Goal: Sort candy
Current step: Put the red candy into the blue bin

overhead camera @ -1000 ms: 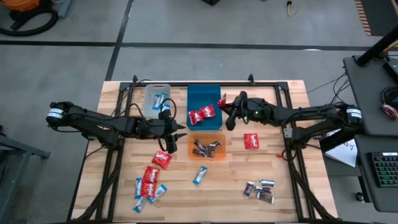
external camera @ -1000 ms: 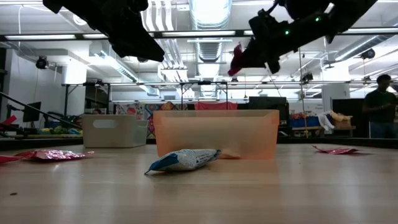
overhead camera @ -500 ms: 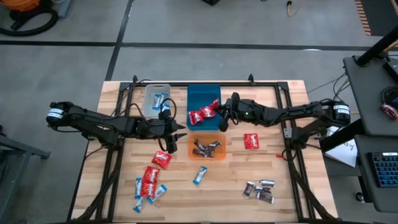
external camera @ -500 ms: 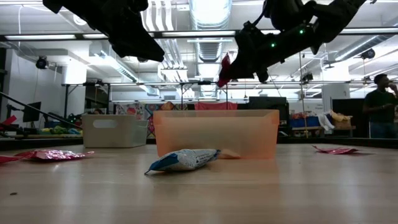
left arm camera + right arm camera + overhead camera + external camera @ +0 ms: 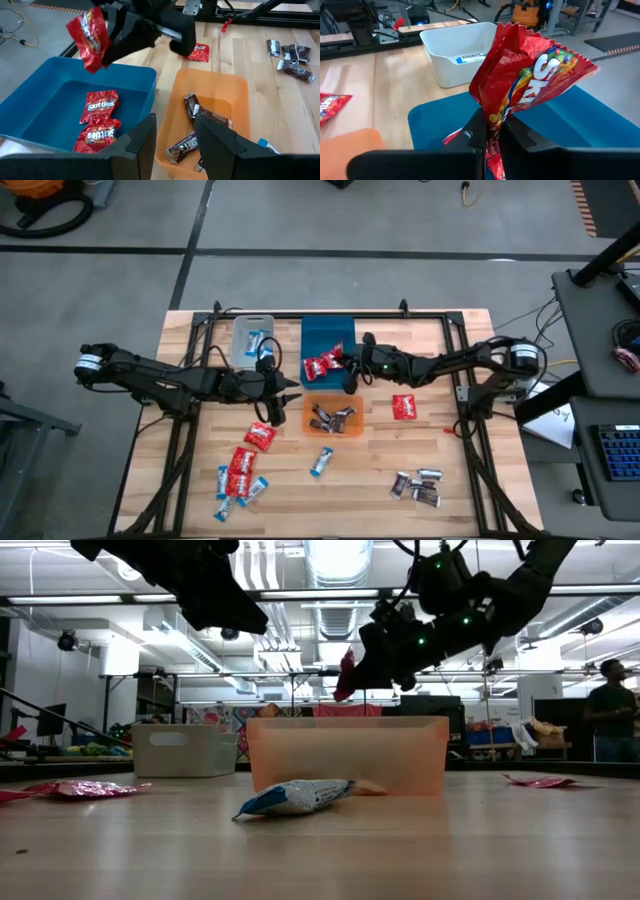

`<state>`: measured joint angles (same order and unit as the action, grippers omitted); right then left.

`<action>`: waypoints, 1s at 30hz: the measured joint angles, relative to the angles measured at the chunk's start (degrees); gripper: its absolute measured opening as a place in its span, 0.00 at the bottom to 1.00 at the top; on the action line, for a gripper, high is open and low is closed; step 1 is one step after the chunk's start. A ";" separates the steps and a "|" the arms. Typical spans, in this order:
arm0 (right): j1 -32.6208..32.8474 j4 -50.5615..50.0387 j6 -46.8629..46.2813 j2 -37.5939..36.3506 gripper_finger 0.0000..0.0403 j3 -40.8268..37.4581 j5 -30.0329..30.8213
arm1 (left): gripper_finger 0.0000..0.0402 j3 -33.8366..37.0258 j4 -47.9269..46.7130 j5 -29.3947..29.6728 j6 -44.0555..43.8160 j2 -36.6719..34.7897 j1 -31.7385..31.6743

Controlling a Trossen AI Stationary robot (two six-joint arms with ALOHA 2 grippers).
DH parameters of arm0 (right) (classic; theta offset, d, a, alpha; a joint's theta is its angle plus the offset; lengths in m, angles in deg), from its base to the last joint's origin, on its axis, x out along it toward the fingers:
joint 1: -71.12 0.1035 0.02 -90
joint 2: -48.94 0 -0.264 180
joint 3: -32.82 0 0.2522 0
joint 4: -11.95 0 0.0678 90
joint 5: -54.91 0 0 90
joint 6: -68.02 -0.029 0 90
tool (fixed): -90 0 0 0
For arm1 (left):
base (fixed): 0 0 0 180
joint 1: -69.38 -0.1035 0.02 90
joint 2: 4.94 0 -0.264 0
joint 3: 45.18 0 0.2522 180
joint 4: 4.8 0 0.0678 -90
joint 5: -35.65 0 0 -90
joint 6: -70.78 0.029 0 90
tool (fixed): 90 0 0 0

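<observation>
My right gripper (image 5: 347,366) is shut on a red candy packet (image 5: 525,80) and holds it in the air over the blue bin (image 5: 327,335). Two red candies (image 5: 100,106) lie on that bin's floor. Dark brown candies (image 5: 192,107) lie in the orange bin (image 5: 332,430). The clear bin (image 5: 253,340) holds blue-and-white candies. My left gripper (image 5: 175,127) hovers open near the orange bin's left end, above the table, with nothing between its fingers. My right gripper pinches one end of the red packet (image 5: 492,116) between its two fingers (image 5: 477,132). The fingers come nearly level from the table's right side. The packet sticks out beyond the fingertips, crumpled at the hold, lifted clear above the blue bin (image 5: 45,95).
Loose candies lie on the wooden table: red ones (image 5: 243,460) and blue-and-white ones (image 5: 235,495) at the near left, one blue-and-white (image 5: 321,461) in front of the orange bin, one red (image 5: 404,407) to its right, dark brown ones (image 5: 418,486) near right.
My right gripper has moved toward the table's left edge and down, carrying the red packet from beside the blue bin's right rim to a place over the bin. It stays shut on the packet.
</observation>
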<state>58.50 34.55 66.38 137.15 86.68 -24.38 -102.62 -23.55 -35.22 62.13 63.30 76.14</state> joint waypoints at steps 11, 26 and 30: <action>-3.94 3.24 1.26 4.54 0.06 1.21 6.48 | 0.30 0.00 -0.13 0.00 0.22 0.00 -0.01; -5.42 -16.11 -3.85 7.96 0.41 12.92 4.14 | 0.30 0.02 -1.78 1.37 -2.77 0.00 0.01; -5.42 -23.80 -4.38 6.91 0.48 15.75 4.14 | 0.30 0.02 -4.19 1.33 -6.61 -0.01 0.01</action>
<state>53.08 10.75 62.00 144.06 102.42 -20.24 -102.59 -27.74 -33.89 55.52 63.29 76.15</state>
